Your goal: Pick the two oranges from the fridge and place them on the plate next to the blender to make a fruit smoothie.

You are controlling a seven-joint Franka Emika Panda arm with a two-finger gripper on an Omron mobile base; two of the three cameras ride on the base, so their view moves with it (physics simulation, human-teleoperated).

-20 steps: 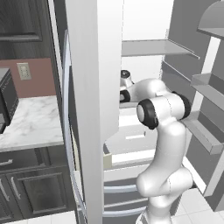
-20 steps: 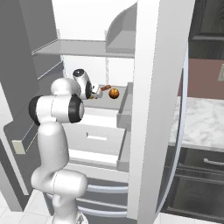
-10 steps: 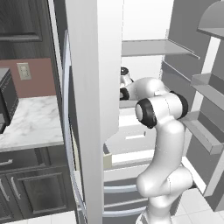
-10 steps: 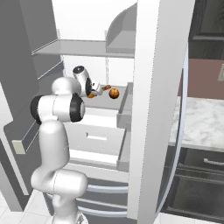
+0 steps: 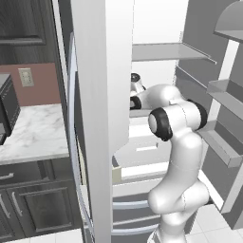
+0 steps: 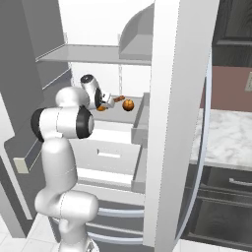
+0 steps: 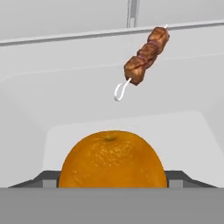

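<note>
Hand view puts the nearer orange right up against the camera, large and low in the picture, so we judge we are at the first grasp of the task — the plate and blender part is not yet begun. The fingertips show on either side of the fruit, against it, so we judge that the jaws have closed on it.

In the right base view the gripper reaches into the open fridge at the grey shelf, where this orange sits at the hand and the second orange lies just beside it, further right. A meat skewer lies behind the nearer fruit, apart from it — not in our way. The next move, as we judge it, calls for a sure hold on the fruit, then a straight withdrawal past the open door.
</note>
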